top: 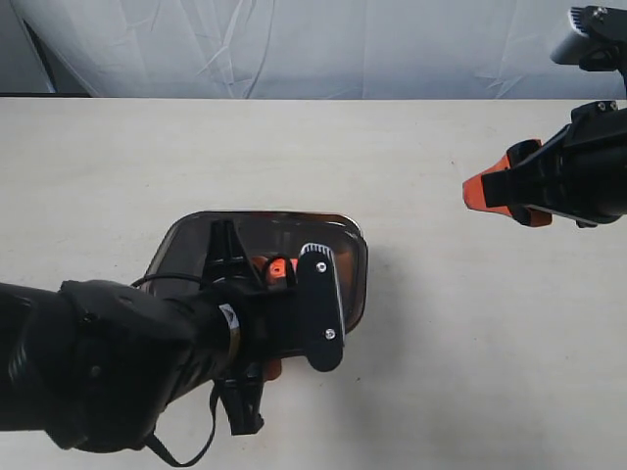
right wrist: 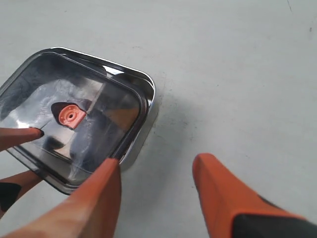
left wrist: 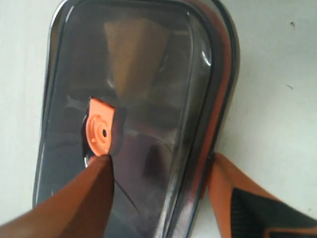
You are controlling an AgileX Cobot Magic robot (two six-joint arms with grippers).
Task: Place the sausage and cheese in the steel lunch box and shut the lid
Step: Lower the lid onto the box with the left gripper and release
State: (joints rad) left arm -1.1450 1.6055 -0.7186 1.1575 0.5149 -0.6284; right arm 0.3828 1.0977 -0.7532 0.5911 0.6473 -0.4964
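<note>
The dark smoky lid (top: 257, 235) lies on the steel lunch box (right wrist: 150, 101), its orange valve tab (left wrist: 100, 131) at the centre. My left gripper (left wrist: 158, 159) is open and straddles one long side of the box. One of its fingers (left wrist: 94, 193) is over the lid beside the tab, the other (left wrist: 223, 188) is outside the rim above the table. My right gripper (top: 490, 174) hangs open over bare table far to the right, with nothing between its fingers (right wrist: 94, 203). The sausage and the cheese are hidden; I cannot make them out through the lid.
The box stands on a pale tabletop (top: 441, 372). A white cloth backdrop (top: 294, 49) hangs behind the table's far edge. My left arm (top: 98, 362) covers the near-left part of the box.
</note>
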